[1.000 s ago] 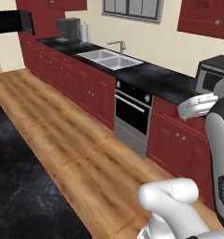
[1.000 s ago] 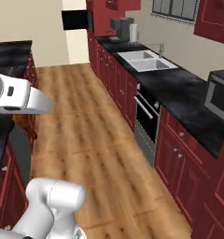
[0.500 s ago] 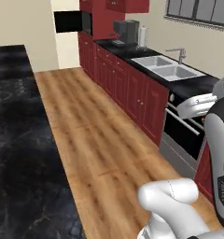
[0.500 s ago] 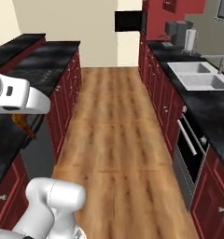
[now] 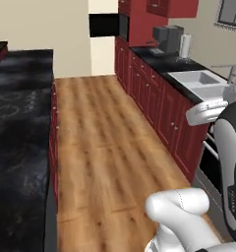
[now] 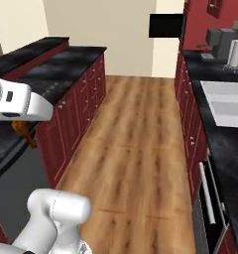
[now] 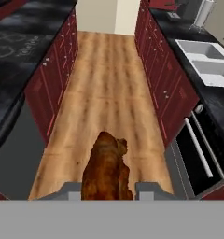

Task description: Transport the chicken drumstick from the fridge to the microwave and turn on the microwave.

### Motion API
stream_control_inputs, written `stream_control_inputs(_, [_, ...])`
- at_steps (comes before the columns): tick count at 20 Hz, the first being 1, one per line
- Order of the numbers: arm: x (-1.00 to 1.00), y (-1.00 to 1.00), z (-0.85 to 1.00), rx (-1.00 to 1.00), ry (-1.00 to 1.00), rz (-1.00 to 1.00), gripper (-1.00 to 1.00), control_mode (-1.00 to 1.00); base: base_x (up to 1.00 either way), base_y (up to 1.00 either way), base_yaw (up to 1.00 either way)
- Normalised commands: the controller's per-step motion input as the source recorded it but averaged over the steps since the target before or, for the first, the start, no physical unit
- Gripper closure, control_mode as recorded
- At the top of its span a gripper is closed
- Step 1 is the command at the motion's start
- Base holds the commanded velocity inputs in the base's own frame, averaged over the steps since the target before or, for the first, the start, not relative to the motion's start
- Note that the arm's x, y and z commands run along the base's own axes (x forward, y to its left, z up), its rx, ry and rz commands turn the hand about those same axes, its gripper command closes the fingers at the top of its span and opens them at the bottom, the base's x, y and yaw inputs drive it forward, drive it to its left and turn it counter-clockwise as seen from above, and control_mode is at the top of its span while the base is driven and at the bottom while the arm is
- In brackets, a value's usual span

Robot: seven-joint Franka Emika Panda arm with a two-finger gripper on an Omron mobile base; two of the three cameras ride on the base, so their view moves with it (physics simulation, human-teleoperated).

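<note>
A brown chicken drumstick point(image 7: 107, 168) sits between the two fingertips of my gripper point(image 7: 109, 189), which is shut on it above the wooden floor. In the right base view the chicken drumstick point(image 6: 25, 134) hangs just below the white arm link at the left edge, beside the dark island counter. The black microwave point(image 5: 108, 25) is built into the wall at the far end of the aisle, also seen as the microwave point(image 6: 165, 26) in the right base view. The fridge is out of view.
A long black island counter point(image 5: 16, 123) with red cabinets runs along the left. On the right stand a red cabinet row, a sink point(image 6: 227, 101), a grey coffee machine point(image 6: 219, 42), a paper towel roll point(image 6: 235, 52) and an oven point(image 7: 200, 154). The wooden floor point(image 5: 105, 128) lies between.
The whole picture has swung round as the base turned; both base views now look straight down the aisle toward the microwave. The drumstick stays in the gripper.
</note>
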Motion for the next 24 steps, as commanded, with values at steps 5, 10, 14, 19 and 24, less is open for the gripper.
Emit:
stream_control_inputs(5, [0.00, 0.00, 0.00, 0.00, 0.00, 0.00, 1.00, 1.00, 1.00, -0.86, 0.17])
stream_control_inputs(10, [0.00, 0.00, 0.00, 0.00, 0.00, 0.00, 1.00, 1.00, 1.00, -0.59, 0.11])
stream_control_inputs(14, [0.00, 0.00, 0.00, 0.00, 0.00, 0.00, 1.00, 1.00, 1.00, -0.15, 0.09])
stream_control_inputs(19, [0.00, 0.00, 0.00, 0.00, 0.00, 0.00, 1.00, 1.00, 1.00, -0.19, 0.06])
stream_control_inputs(24, [0.00, 0.00, 0.00, 0.00, 0.00, 0.00, 1.00, 1.00, 1.00, -0.36, 0.06])
